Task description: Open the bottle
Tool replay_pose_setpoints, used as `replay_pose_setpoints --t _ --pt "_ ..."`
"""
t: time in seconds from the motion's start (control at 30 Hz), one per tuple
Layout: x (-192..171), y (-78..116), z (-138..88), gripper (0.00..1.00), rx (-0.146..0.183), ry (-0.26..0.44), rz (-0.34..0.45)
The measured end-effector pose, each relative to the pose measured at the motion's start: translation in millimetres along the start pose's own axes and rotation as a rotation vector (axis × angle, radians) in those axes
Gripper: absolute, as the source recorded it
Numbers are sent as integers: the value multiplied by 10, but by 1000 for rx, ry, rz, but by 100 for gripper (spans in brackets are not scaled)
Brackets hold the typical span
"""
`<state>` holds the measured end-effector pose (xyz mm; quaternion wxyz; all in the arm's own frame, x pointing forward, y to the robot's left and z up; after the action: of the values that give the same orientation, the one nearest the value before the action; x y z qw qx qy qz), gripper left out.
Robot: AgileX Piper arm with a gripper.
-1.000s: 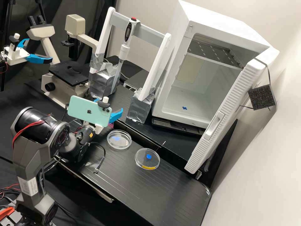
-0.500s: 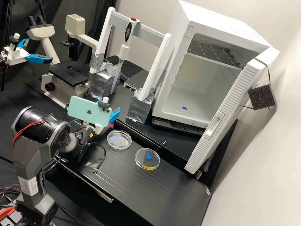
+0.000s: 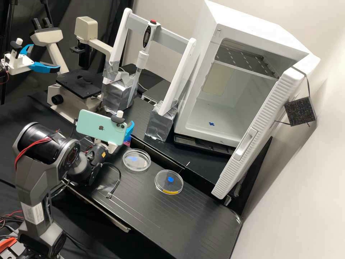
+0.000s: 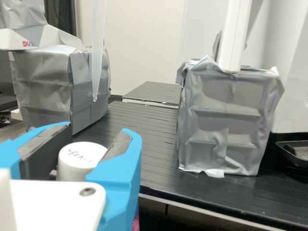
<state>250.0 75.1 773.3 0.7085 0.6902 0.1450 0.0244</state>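
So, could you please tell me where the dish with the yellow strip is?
In the high view, the yellow-stripped dish lies on the bench, right of the other dish, left of the open white door.

Arm [image 3: 32, 180]: dark grey; a black cylindrical housing [image 3: 41, 142] is topping it, red cables [image 3: 31, 147] are trailing over, a white label [image 3: 33, 213] is marking the lower link. Gripper [image 3: 129, 130]: white-bodied; bright blue fingers [image 4: 120, 175] are carrying dark grey pads.
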Motion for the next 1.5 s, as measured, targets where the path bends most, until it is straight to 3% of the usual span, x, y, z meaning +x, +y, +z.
replay_pose_setpoints --t 0.67,1.03,1.23,1.5 --pt "0 -3 -3 0 0 1 -1" --pt "-80 164 -173 0 -5 67 66" --pt "-240 153 -260 0 -3 111 72" --pt "-570 60 -195 0 -2 131 80"
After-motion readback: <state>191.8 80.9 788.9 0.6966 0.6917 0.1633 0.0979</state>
